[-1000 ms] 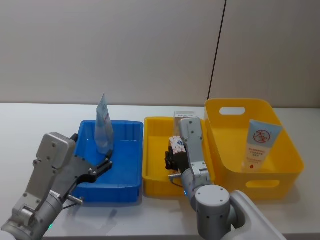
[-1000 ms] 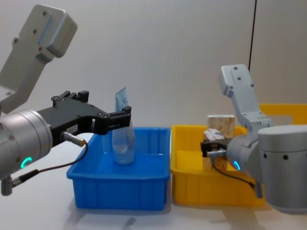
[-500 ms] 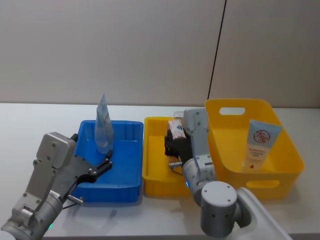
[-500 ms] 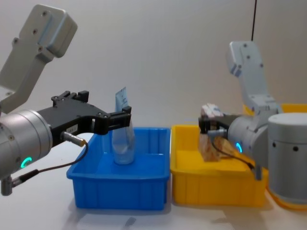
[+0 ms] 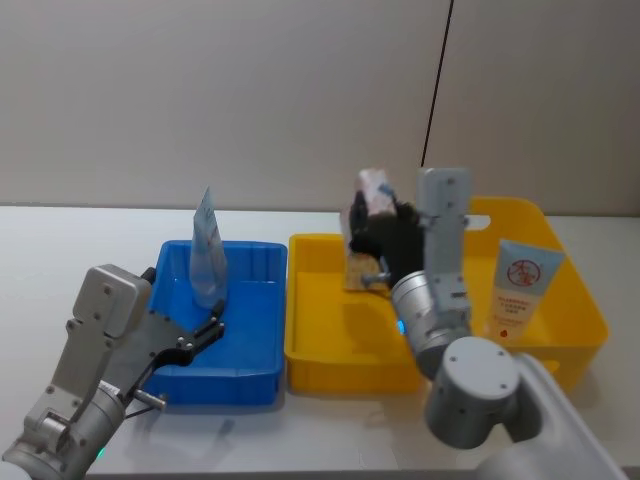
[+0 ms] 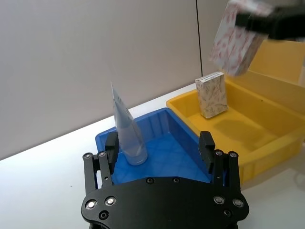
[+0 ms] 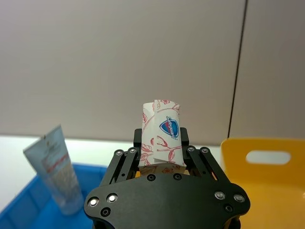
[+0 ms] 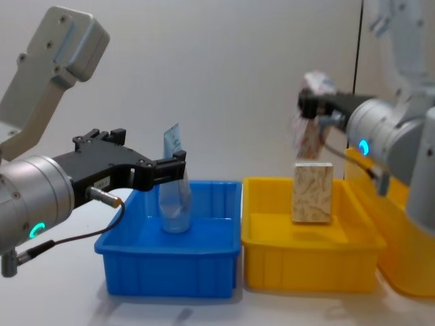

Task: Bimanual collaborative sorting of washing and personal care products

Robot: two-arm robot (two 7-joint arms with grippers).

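Note:
My right gripper [image 5: 378, 222] is shut on a small beige carton [image 5: 374, 190] with a red-brown swirl pattern and a blue mark [image 7: 161, 131]. It holds the carton tilted in the air above the yellow tray [image 8: 306, 272]. A second swirl-patterned carton [image 8: 312, 192] stands upright in that tray. A pale blue-and-white tube [image 5: 207, 255] stands cap down, crimped end up, in the blue tray [image 5: 250, 350]. My left gripper [image 8: 173, 166] is open just short of this tube [image 6: 127, 131], near its upper part. Another tube [image 5: 520, 290] leans inside the yellow basket [image 5: 580, 315].
Blue tray, yellow tray and the taller yellow basket with handle slots stand side by side on the white table [image 5: 60, 260]. A grey wall rises behind. Bare table lies to the left of the blue tray and in front of the trays.
My right gripper has lifted the carton up out of the yellow tray, uncovering the second carton standing there. The left arm and the tube have not moved.

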